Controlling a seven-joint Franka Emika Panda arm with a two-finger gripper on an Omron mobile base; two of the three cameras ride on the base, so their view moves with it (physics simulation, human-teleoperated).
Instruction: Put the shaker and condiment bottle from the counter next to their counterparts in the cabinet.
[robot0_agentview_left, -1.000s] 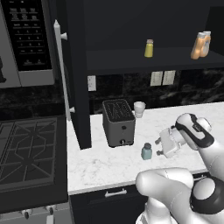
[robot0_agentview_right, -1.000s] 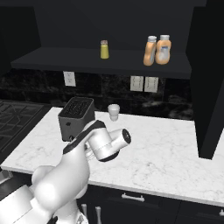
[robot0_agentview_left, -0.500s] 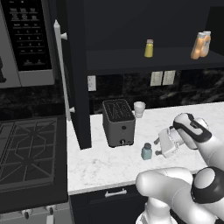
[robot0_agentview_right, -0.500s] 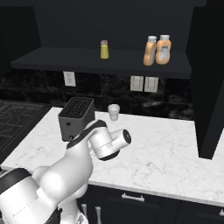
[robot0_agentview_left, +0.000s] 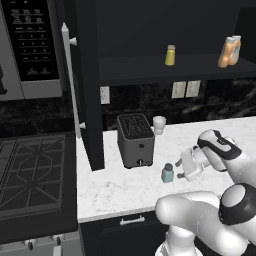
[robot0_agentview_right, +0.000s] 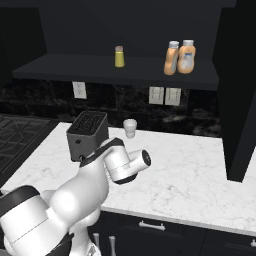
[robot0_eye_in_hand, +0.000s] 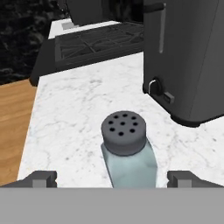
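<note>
We are lining up open, empty fingers (robot0_eye_in_hand: 112, 178) around the shaker (robot0_agentview_left: 167, 173) on the bench (robot0_agentview_left: 210, 135); condiment bottle already shelved.

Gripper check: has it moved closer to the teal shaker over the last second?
Yes. In the left base view the gripper has shifted left toward the shaker and the toaster, which have stayed put on the counter.

toaster (robot0_eye_in_hand: 188, 57) close beside shaker (robot0_eye_in_hand: 128, 153)
</note>
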